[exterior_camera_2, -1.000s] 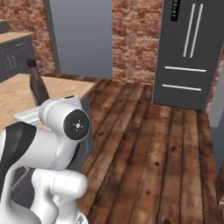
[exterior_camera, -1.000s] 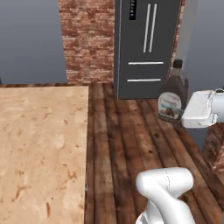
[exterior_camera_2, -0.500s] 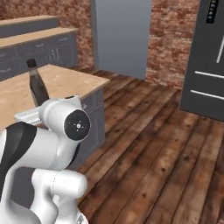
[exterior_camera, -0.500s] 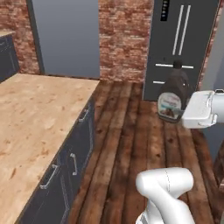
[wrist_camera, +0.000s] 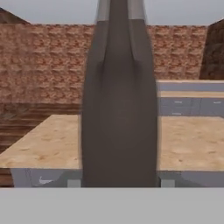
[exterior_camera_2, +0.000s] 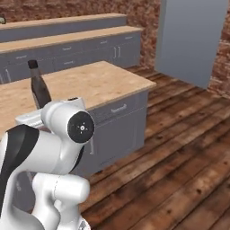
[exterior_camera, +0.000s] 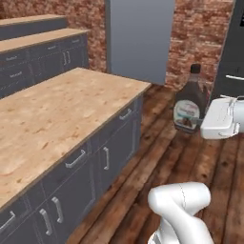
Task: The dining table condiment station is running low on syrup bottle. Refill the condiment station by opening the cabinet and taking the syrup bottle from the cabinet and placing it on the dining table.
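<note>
**Bottle in transit, table coming up**

Gripper (exterior_camera: 202, 125) clamped on the syrup bottle (exterior_camera: 189, 101), held upright in the air at right of the left base view. Risk: bottle base clipping the dining table (exterior_camera: 57, 114) near edge if carried in too low. Plenty of bare wood top at centre-left; open floor (exterior_camera: 157, 157) lower centre.

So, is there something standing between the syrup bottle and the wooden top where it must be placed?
Nothing visible does. The syrup bottle hangs upright in the end effector above the floor, beside the dining table, whose near top is bare.
</note>
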